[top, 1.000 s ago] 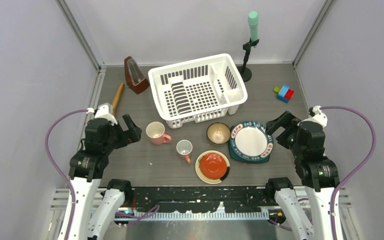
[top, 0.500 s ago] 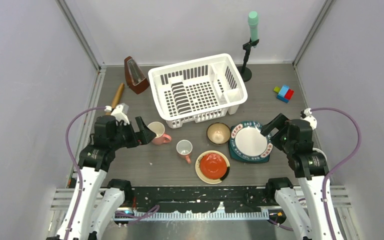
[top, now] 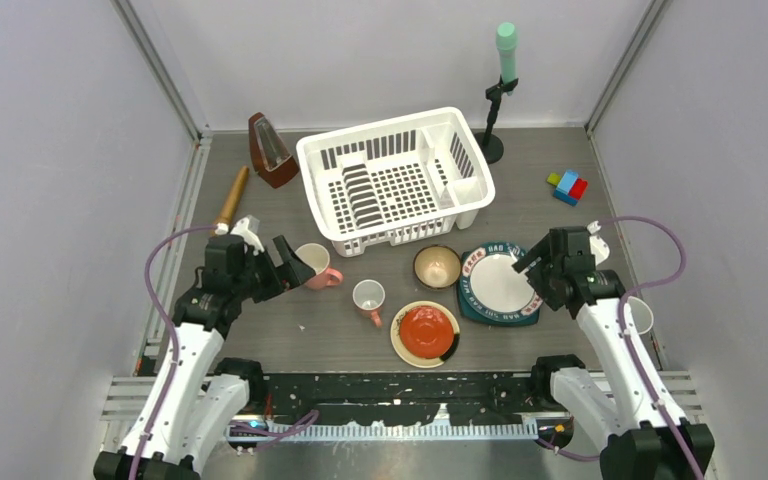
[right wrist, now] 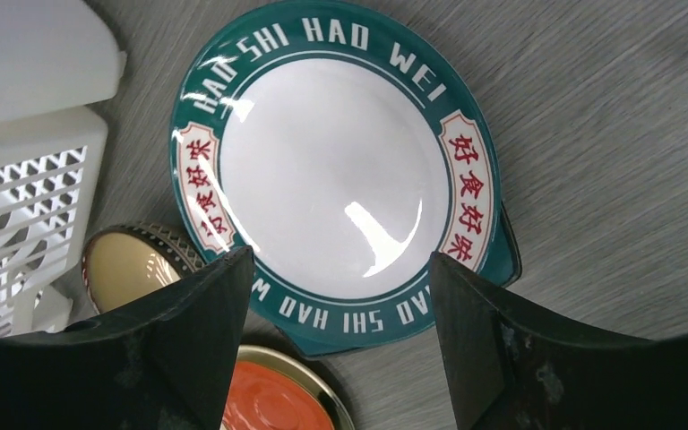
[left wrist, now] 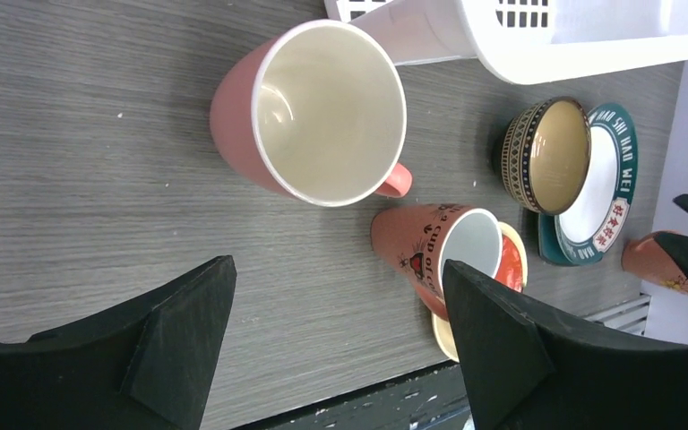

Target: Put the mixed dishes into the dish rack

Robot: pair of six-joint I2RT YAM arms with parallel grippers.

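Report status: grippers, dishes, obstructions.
Left gripper open, facing larger pink mug. Right gripper open over teal-rimmed plate. Dish rack empty, nothing blocking.

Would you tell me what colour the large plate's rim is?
Teal, with white lettering; the large plate shows best in the right wrist view.

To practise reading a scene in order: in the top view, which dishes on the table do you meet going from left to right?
large mug → small mug → bowl → teal plate. The red plate is left out, because it overlaps the bowl from side to side.
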